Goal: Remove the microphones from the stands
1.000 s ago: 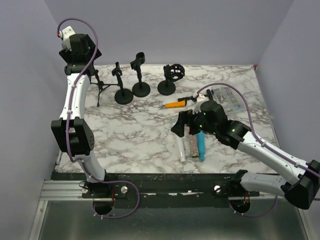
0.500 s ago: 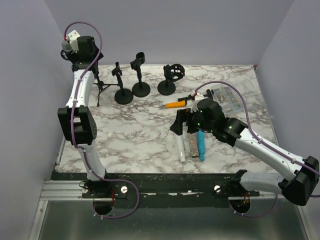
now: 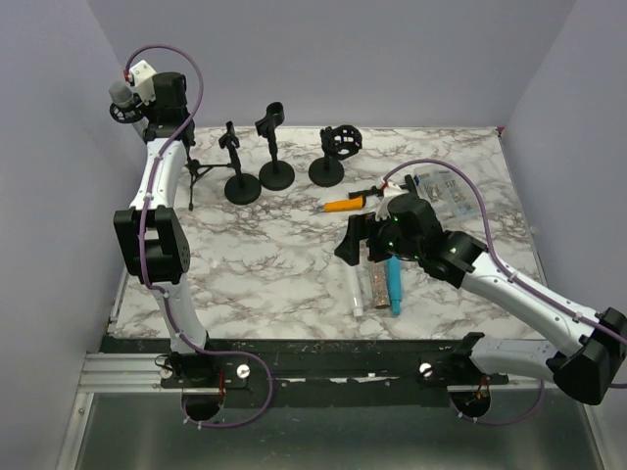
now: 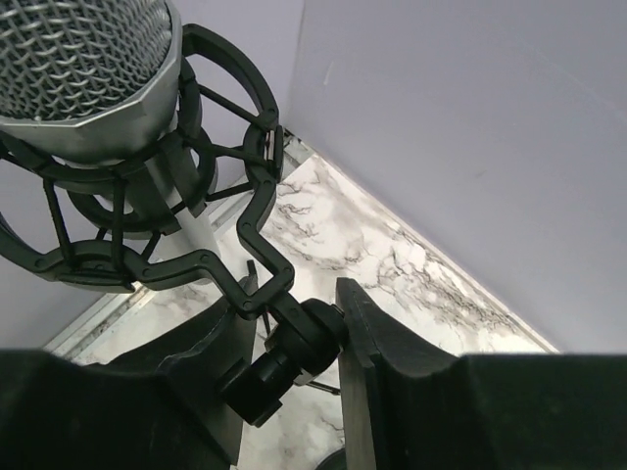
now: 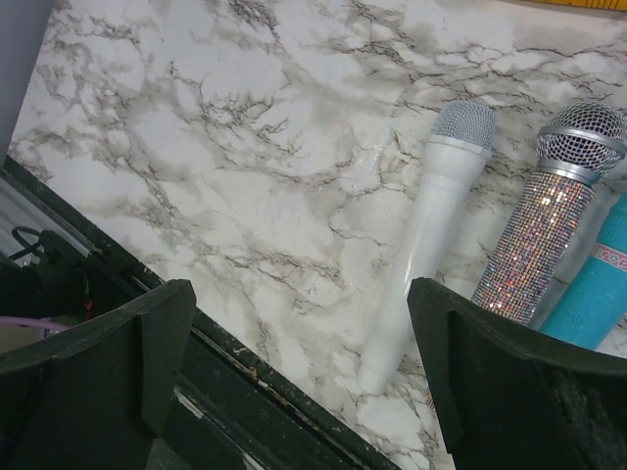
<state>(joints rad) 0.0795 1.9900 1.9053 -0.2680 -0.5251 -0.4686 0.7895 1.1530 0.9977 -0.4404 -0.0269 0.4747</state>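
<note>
**Stand grabbed, microphone not out yet**
The silver mesh-topped microphone (image 4: 83, 69) sits in its black ring cradle (image 4: 250, 211), high up at the far left. The left fingers (image 4: 392, 382), wide apart a second ago, now squeeze the black joint (image 4: 294, 343) under it. That should steady the stand. The right fingers (image 5: 490, 382) are spread and empty.
</note>
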